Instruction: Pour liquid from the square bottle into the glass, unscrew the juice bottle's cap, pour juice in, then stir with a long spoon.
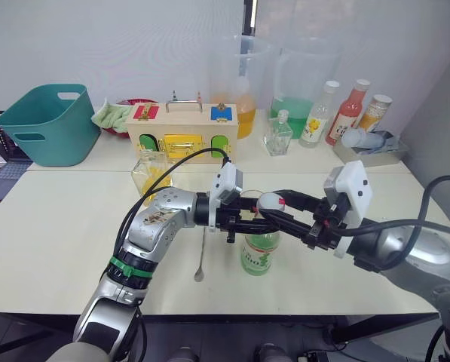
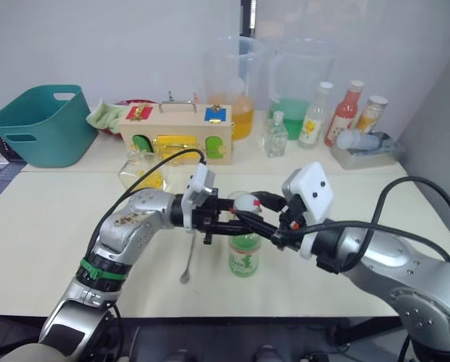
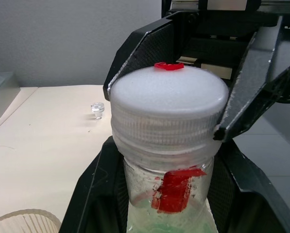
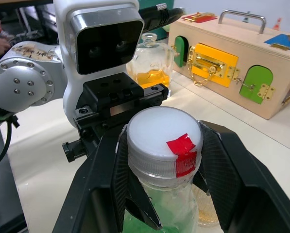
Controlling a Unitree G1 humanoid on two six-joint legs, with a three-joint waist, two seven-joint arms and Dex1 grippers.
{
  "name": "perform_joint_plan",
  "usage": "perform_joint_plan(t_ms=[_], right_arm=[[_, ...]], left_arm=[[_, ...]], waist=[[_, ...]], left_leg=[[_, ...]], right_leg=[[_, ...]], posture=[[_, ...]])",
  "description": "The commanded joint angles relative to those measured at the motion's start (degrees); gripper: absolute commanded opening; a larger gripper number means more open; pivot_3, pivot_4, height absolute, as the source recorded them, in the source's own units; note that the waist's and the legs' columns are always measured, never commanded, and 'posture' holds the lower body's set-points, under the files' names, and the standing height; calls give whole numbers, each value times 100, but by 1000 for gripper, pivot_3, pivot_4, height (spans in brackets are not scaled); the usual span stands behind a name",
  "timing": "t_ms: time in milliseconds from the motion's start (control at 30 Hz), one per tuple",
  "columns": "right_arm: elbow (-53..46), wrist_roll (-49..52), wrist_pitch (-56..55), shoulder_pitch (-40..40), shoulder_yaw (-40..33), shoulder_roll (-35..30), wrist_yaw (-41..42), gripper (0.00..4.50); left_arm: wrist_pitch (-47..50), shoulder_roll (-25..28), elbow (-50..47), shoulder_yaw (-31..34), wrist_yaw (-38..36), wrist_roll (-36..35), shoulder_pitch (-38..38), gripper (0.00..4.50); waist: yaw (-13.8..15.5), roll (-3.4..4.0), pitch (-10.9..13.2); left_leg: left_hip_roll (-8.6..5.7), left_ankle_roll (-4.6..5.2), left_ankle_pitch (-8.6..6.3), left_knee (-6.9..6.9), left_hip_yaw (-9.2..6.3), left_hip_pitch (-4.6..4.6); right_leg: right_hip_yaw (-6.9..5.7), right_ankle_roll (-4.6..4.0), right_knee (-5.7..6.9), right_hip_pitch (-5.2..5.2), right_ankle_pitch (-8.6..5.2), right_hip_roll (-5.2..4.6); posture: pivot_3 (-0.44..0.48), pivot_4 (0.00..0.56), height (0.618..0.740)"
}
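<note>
Near the front middle of the white table (image 1: 59, 226) stands the juice bottle (image 1: 259, 253), upright, green-and-white label facing forward, pale greenish juice (image 4: 183, 213) inside. Cap (image 4: 163, 137) on: white, with a strip of red tape running from its top down over the ribbed side. Left gripper (image 3: 166, 165) comes in level from the robot's left; its black fingers (image 3: 93, 184) flank the bottle's neck just below the cap and appear closed on it. Right gripper (image 4: 163, 162) comes in from the right at cap height, its two fingers clamped on the cap's ribbed side, one on each flank.

Long spoon (image 1: 201, 256) lies flat on the table just left of the bottle, bowl toward the front edge. Rim of the glass (image 3: 18, 221) sits close beside the bottle, partly hidden behind the grippers. Square bottle (image 1: 151, 173) stands further back and left, yellow liquid (image 4: 152, 77) in its lower part, no stopper in its neck; a small clear stopper (image 3: 97, 110) lies alone on the table.

Back row: teal basket (image 1: 47, 121), wooden latch box (image 1: 182, 130), two large measuring jugs (image 1: 243, 75), several other bottles (image 1: 349, 111).
</note>
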Motion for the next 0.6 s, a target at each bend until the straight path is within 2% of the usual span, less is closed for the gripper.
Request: perform_joint_plan(t_ms=[33, 133, 167, 233, 367, 467, 533, 600], right_arm=[[310, -274, -383, -138, 176, -442, 1411, 1669], [895, -590, -978, -191, 342, -669, 2885, 1669], [1329, -957, -1406, -330, 583, -791, 3678, 1669], [2095, -1453, -1911, -734, 966, -829, 4656, 1669], [3026, -2049, -2432, -1482, 1638, -798, 6070, 1669], [3730, -2275, -2540, -2184, 1924, -411, 6496, 1669], [4078, -2381, -2433, -2592, 1949, -249, 6548, 2729], [4206, -2381, -2271, -2783, 1879, -266, 6671, 3399]], left_arm=[[83, 12, -171, -37, 57, -9, 41, 1541], [102, 33, -265, -22, 40, -39, 83, 1541], [100, 69, -337, -55, -3, -37, 133, 1540], [107, 107, -421, -93, -35, -33, 186, 1538], [124, 127, -462, -73, 6, -42, 175, 1536], [89, 164, -507, -109, -6, -7, 194, 1535], [110, 171, -585, -105, 28, -26, 221, 1535], [134, 166, -642, -93, 77, -42, 248, 1535]], waist=[[-1, 0, 0], [5, 0, 0], [4, 0, 0], [-21, 1, 0], [-31, 3, -1], [-29, 3, -1], [-31, 3, -1], [-25, 4, 0]], left_leg=[[0, 0, 0, 0, 1, -1], [0, 0, 0, 0, 2, 0], [0, 1, -1, 0, 2, 0], [0, 1, -1, 0, 6, 0], [2, 1, -1, -5, 6, 5], [3, 2, -1, -5, 4, 5], [3, 1, -1, -3, 5, 4], [4, 1, -1, -4, 3, 2]], right_leg=[[1, 0, -3, 0, 0, 0], [0, 2, -7, 3, 1, 0], [0, 2, -9, 2, 1, 0], [2, 2, -11, 2, 1, 0], [2, 3, -10, 0, 1, 1], [1, 3, -12, 0, 0, 2], [1, 3, -11, 0, 0, 1], [1, 2, -7, -6, 0, 2]], posture=[[0, 150, 740], [0, 150, 740], [0, 150, 740], [0, 150, 740], [0, 150, 740], [0, 150, 740], [0, 150, 740], [0, 150, 740]])
